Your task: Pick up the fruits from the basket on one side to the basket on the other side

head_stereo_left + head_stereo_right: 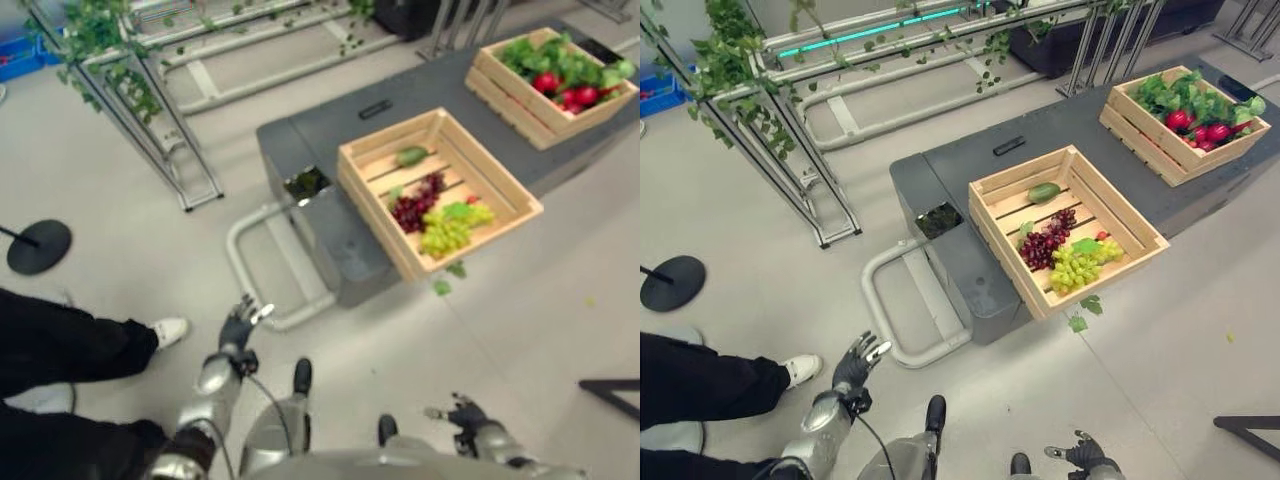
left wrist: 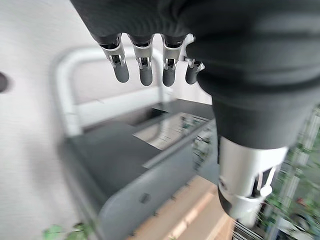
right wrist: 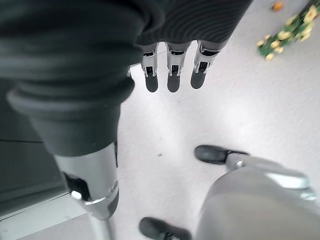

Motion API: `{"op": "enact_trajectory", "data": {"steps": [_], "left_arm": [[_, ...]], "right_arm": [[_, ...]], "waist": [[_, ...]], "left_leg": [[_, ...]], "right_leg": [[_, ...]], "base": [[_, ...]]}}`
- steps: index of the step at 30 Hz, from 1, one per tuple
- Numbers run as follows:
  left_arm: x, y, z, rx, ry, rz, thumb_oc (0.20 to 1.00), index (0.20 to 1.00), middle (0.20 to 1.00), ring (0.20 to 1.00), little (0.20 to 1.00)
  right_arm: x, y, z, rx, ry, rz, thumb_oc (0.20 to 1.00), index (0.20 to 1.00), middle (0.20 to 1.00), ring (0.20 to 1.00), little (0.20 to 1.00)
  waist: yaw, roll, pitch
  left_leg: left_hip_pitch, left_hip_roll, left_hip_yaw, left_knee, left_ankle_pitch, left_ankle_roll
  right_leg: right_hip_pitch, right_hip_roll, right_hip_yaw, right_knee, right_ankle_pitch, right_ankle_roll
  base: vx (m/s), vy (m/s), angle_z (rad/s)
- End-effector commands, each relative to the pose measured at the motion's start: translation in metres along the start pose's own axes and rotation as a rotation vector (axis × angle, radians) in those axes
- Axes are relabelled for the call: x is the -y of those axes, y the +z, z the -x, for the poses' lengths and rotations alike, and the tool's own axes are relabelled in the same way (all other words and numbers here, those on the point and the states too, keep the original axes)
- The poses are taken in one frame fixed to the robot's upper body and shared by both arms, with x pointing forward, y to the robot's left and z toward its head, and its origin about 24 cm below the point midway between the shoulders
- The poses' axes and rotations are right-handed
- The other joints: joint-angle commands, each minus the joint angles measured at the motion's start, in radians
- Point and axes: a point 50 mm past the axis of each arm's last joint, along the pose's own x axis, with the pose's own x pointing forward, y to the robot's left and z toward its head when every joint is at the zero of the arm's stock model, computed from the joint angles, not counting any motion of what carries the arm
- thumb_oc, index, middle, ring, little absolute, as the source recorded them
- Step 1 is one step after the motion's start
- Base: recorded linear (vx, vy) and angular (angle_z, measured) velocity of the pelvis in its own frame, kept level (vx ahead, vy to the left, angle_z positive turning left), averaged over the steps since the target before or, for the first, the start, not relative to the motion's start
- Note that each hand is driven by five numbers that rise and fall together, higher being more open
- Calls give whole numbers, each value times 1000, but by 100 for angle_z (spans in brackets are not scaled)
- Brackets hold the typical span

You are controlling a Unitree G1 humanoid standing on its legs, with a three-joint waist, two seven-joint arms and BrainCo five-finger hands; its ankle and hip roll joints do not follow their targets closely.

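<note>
Both hands hang low over the floor, left hand [image 1: 860, 362] and right hand [image 1: 1080, 452] with fingers relaxed and empty, well apart from the grapes [image 1: 1065, 257] in the near basket [image 1: 992, 226] on the desk [image 1: 960, 165].

Grapes [image 1: 1065, 257] inside near wooden crate [image 1: 992, 226]

Two wooden crates sit on a grey cart [image 1: 970, 265]. The near crate [image 1: 1068, 228] holds grapes [image 1: 1065, 255] (dark and green bunches touching); the far crate [image 1: 1183, 122] holds leafy greens and red fruit. Both hands hang low, left hand [image 1: 860, 362] with fingers spread.
</note>
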Motion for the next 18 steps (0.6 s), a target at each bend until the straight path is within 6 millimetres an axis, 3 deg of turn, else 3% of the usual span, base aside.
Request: {"op": "enact_trajectory", "data": {"steps": [1,4,5,8,9,10,11,12,15,18], "left_arm": [[11,9,0,47,-39,-32,1000,1000,1000,1000,1000],[16,36,-6,140,-68,-92,1000,1000,1000,1000,1000],[19,42,-9,160,-74,-96,1000,1000,1000,1000,1000],[19,46,-10,179,-71,-78,1000,1000,1000,1000,1000],[21,54,-12,210,-70,-72,1000,1000,1000,1000,1000],[21,54,-12,210,-70,-72,1000,1000,1000,1000,1000],[27,61,-11,238,-100,-70,1000,1000,1000,1000,1000],[29,58,-12,220,-109,-96,1000,1000,1000,1000,1000],[39,73,-5,286,-183,-129,1000,1000,1000,1000,1000],[42,83,-2,324,-209,-180,1000,1000,1000,1000,1000]], "right_arm": [[15,4,1,38,-42,20,1000,1000,1000,1000,1000],[16,27,-1,126,-45,22,1000,1000,1000,1000,1000],[18,34,-1,150,-54,6,1000,1000,1000,1000,1000],[20,29,0,133,-62,1,1000,1000,1000,1000,1000],[24,28,-1,126,-73,10,1000,1000,1000,1000,1000],[24,28,-1,126,-72,10,1000,1000,1000,1000,1000],[24,27,-1,119,-78,20,1000,1000,1000,1000,1000],[24,19,0,95,-76,23,1000,1000,1000,1000,1000],[32,2,2,38,-85,29,1000,1000,1000,1000,1000],[37,-10,4,-3,-94,17,1000,1000,1000,1000,1000]], "waist": [[-5,-10,-91],[-50,22,-16],[-65,42,6],[-80,44,-7],[-82,22,-4],[-84,23,-1],[-87,22,-5],[-99,14,-14],[-102,4,-27],[-112,17,-48]], "left_leg": [[-157,60,-30,40,-3,-45],[-113,71,-46,8,-10,-34],[-104,79,-60,1,-10,-35],[-46,66,-59,-21,-43,-38],[-34,42,-54,-21,-69,-46],[-30,41,-56,-21,-70,-45],[-37,43,-56,-16,-75,-51],[-35,27,-55,-6,-96,-41],[-12,24,-53,-5,-103,-47],[6,31,-52,-27,-102,-55]], "right_leg": [[-100,114,28,264,-114,56],[-317,155,22,488,58,127],[-364,160,27,502,45,125],[-364,99,-42,326,-32,63],[-363,52,-67,146,18,51],[-356,52,-69,140,20,51],[-347,-3,-40,110,49,72],[-332,23,20,69,52,64],[-318,27,-13,46,83,53],[-273,28,-30,-6,89,44]], "base": [[71,78,-27],[-66,113,-10],[-10,141,24],[238,39,28],[215,-59,-6],[142,-89,-19],[66,-28,9],[97,-54,40],[149,-66,41],[101,-57,-9]]}}
